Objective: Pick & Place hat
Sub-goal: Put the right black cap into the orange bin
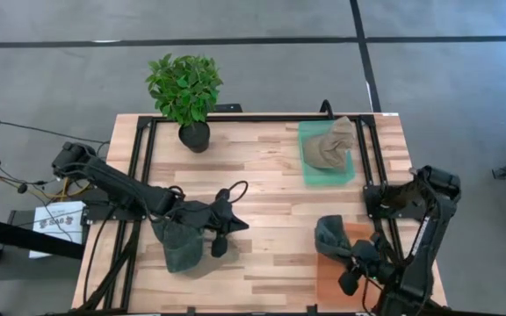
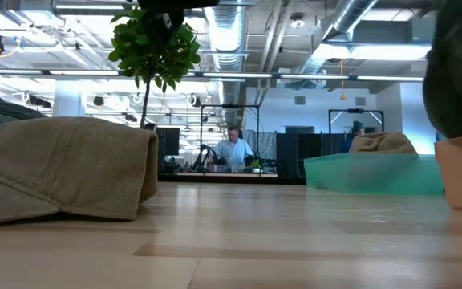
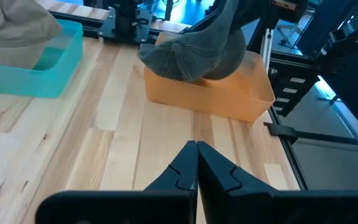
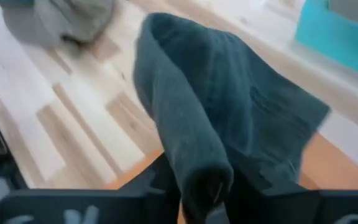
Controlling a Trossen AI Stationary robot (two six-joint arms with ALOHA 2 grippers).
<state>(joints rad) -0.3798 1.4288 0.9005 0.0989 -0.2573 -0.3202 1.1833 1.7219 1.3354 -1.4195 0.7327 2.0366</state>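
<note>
Two hats matter most: the right gripper pinches a dark grey hat with its fingers over the orange tray, likely for release; the high view shows the left gripper, fingers pressed together, beside another hat on the worktop.

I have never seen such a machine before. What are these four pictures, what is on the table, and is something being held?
It is a robot with two dark arms at a wooden table. One picture looks down from above, one looks level across the table top, and two come from cameras on the wrists. The right gripper holds a dark grey hat over an orange tray. The left gripper is shut and empty, near an olive hat lying on the table. A beige hat rests in a teal tray, and a potted plant stands at the far edge. A person shows in the room behind.
</note>
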